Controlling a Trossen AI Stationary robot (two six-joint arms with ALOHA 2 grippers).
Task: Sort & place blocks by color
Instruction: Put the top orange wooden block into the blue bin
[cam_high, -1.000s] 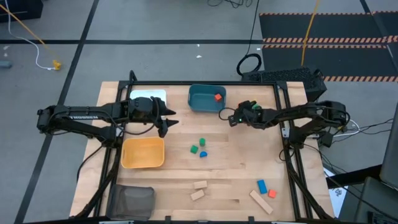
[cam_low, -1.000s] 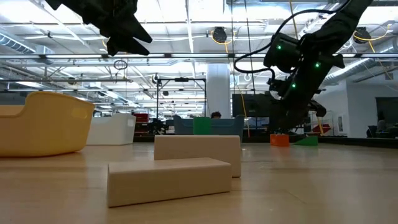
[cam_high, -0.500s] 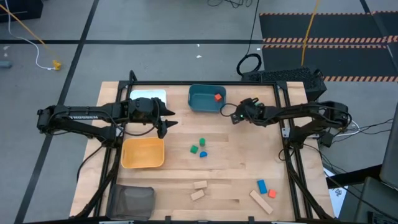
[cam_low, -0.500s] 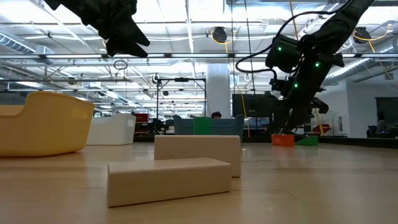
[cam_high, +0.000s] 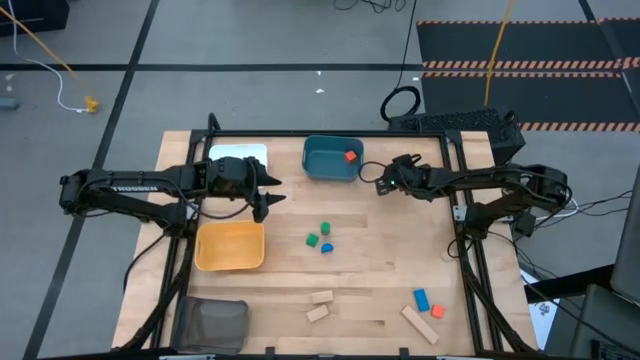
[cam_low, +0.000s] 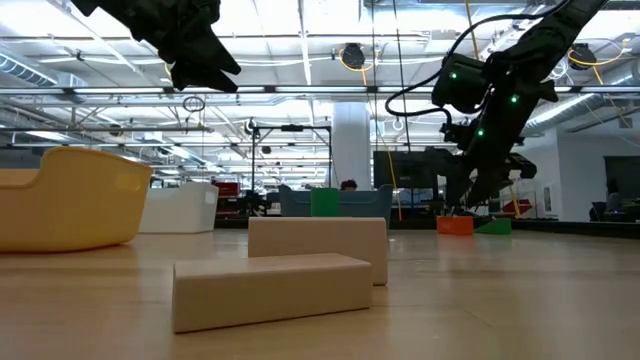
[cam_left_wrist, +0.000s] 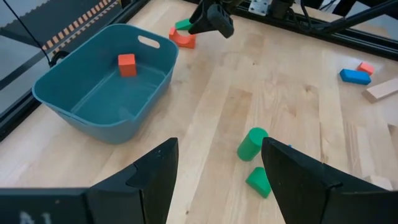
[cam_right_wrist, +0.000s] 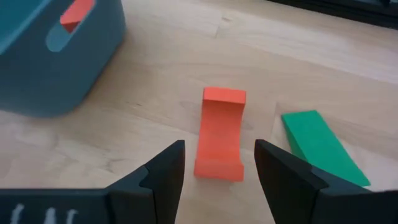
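Note:
An orange arch-shaped block (cam_right_wrist: 220, 132) lies flat on the table beside a green wedge block (cam_right_wrist: 320, 146), close to the teal bin (cam_high: 325, 165). The bin holds one red block (cam_high: 350, 155). My right gripper (cam_right_wrist: 221, 177) hovers open just above the orange block, with one finger on either side and touching nothing. Two green blocks (cam_high: 324, 229) and a blue one (cam_high: 327, 247) sit mid-table. Tan blocks (cam_high: 321, 297) lie near the front edge. My left gripper (cam_high: 268, 198) waits open in the air over the table's left half.
A yellow bin (cam_high: 230, 245), a white container (cam_high: 238, 155) and a dark mesh basket (cam_high: 212, 322) stand along the left side. A blue block (cam_high: 421, 299), an orange block (cam_high: 437, 311) and a long tan block (cam_high: 419, 323) lie at the front right.
My right gripper has drawn back a little toward the table's right edge, away from the teal bin. The orange block has stayed flat on the table.

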